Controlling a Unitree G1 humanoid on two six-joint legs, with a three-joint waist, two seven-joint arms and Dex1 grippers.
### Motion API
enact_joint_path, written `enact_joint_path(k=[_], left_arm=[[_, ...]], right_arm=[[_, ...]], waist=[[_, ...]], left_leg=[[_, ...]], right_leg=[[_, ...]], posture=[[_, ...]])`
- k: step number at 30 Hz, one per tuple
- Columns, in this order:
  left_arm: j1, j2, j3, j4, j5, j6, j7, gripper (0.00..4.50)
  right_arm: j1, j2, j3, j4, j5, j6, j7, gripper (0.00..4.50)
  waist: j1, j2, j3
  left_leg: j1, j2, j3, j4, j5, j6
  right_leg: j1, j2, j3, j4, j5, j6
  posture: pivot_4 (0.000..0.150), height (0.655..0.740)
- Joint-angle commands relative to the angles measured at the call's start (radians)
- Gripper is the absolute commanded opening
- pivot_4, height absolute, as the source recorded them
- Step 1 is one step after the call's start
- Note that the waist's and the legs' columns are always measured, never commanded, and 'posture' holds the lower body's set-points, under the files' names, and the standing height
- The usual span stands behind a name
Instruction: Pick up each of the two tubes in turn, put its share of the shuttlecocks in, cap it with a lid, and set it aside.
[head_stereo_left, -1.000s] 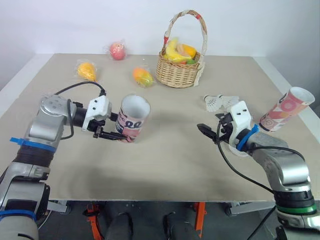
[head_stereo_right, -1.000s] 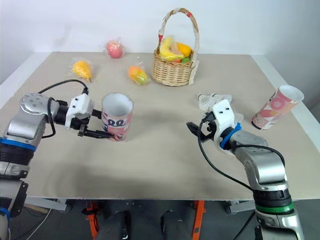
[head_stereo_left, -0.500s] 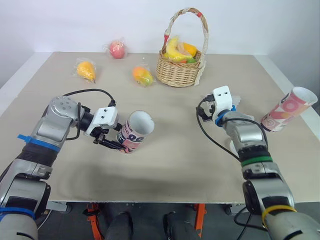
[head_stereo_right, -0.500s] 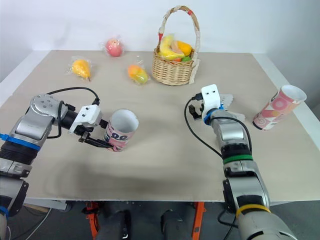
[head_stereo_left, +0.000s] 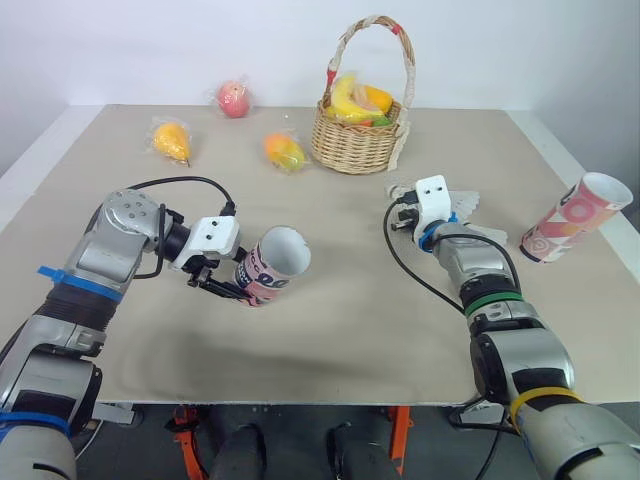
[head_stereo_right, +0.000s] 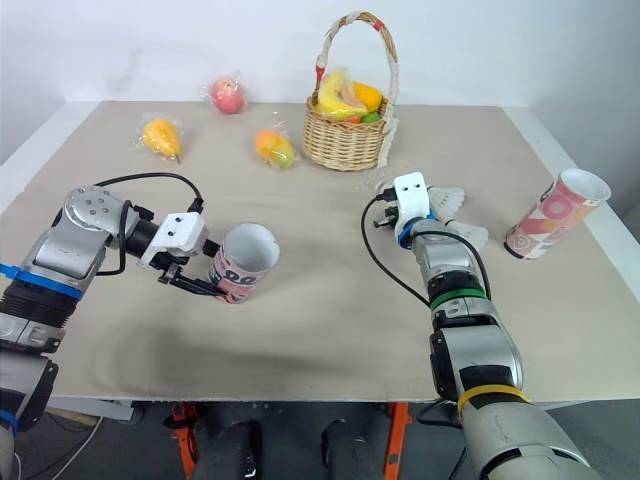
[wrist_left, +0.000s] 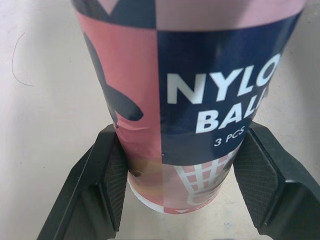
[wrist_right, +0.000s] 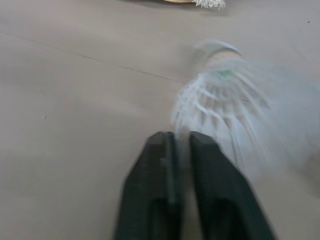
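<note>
Nearest you, your left hand (wrist_left: 182, 187) is clamped on the tube (head_stereo_left: 268, 272) low on its body, close to the base, with one pad on each side. The tube is over the left-middle of the table (head_stereo_left: 340, 340) and is tilted. Its long axis runs from the base, down by the hand, up to the open mouth, which faces upward and toward your right arm. That lean should suit loading. But the hold is so near the base that I judge the tube could pivot or slip in the pads if a shuttlecock is pushed hard against the rim.

Farther out, your right hand (wrist_right: 181, 139) has its fingers all but together, tips against the feather skirt of a shuttlecock (wrist_right: 220, 95) lying on the table. I cannot tell whether any feather is caught between them. Fingers this close may only nudge it away or crush feathers, and you would carry nothing to the tube.

The second tube (head_stereo_left: 575, 218) stands upright near the table's right edge, mouth up. A careless swing of your right arm could knock it off.
</note>
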Motion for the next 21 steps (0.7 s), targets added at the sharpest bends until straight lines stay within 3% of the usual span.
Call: enact_joint_path(k=[1, 7, 12, 19, 21], left_arm=[[-0.005, 0.001, -0.014, -0.001, 0.008, -0.009, -0.011, 2.81], [-0.009, -0.010, -0.024, 0.023, 0.007, -0.019, -0.011, 2.81], [-0.012, -0.016, -0.027, 0.036, 0.002, -0.023, -0.011, 2.81], [-0.014, -0.023, -0.026, 0.044, 0.006, -0.027, -0.011, 2.81], [-0.015, -0.025, -0.021, 0.045, 0.006, -0.026, -0.011, 2.81]], right_arm=[[0.082, -0.021, 0.002, -0.311, 0.050, -0.003, 0.140, 0.51], [0.238, -0.111, 0.020, -0.800, 0.113, 0.084, 0.328, 0.51], [0.341, -0.273, -0.011, -1.157, 0.273, 0.151, 0.554, 0.51], [0.327, -0.264, 0.047, -1.127, 0.216, 0.240, 0.477, 0.51], [0.336, -0.228, 0.075, -1.090, 0.219, 0.295, 0.459, 0.90]], waist=[[0.002, 0.000, 0.000], [0.008, 0.001, 0.000], [0.007, 0.002, 0.000], [0.006, 0.002, 0.000], [0.006, 0.002, 0.000]], left_leg=[[0.000, 0.000, 0.000, 0.000, 0.000, 0.000], [0.000, 0.000, -0.001, 0.000, 0.000, 0.000], [0.000, 0.000, -0.001, 0.001, 0.000, 0.000], [0.004, 0.000, -0.001, 0.003, 0.001, 0.001], [0.004, 0.000, 0.000, 0.004, 0.001, 0.002]], right_leg=[[0.000, 0.000, 0.000, 0.000, 0.000, 0.000], [0.000, -0.001, -0.001, 0.000, 0.000, 0.000], [0.001, -0.001, -0.002, 0.000, -0.001, 0.001], [0.005, 0.000, -0.002, 0.000, -0.003, 0.007], [0.005, 0.000, -0.001, 0.000, -0.002, 0.007]], posture=[[0.150, 0.7393], [0.150, 0.7393], [0.150, 0.7393], [0.150, 0.7393], [0.150, 0.7393]])
